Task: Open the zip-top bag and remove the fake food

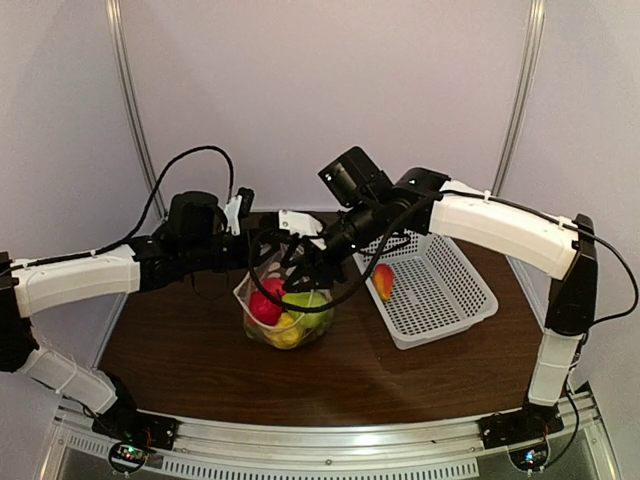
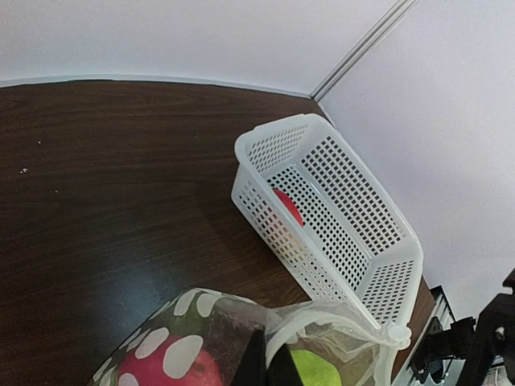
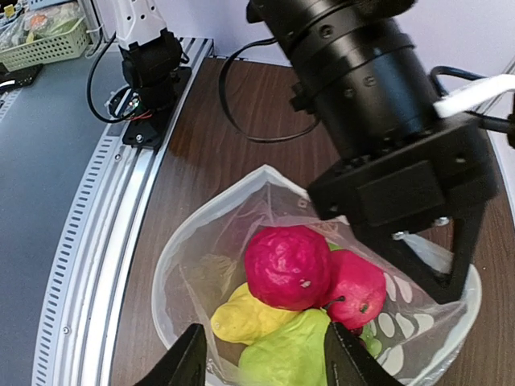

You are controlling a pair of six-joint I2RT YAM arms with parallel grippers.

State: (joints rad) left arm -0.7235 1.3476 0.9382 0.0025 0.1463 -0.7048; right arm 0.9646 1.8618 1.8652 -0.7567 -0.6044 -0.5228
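Note:
The zip-top bag [image 1: 288, 318], clear with white dots, stands open on the table. My left gripper [image 2: 269, 368] is shut on the bag's rim [image 2: 322, 315] and holds the mouth up. The fake food lies inside: a magenta fruit [image 3: 288, 265], a red apple [image 3: 359, 291], a yellow piece [image 3: 240, 318] and a green piece [image 3: 291, 355]. My right gripper [image 3: 267, 362] is open just above the mouth, with a finger on each side of the green piece. From the top view it [image 1: 305, 277] hangs over the bag. One orange-red fruit [image 1: 383, 281] lies in the basket.
A white perforated basket [image 1: 452, 300] stands right of the bag, close to it. The left arm's black gripper body [image 3: 402, 185] crowds the far side of the bag's mouth. A metal rail [image 1: 300, 445] runs along the near table edge.

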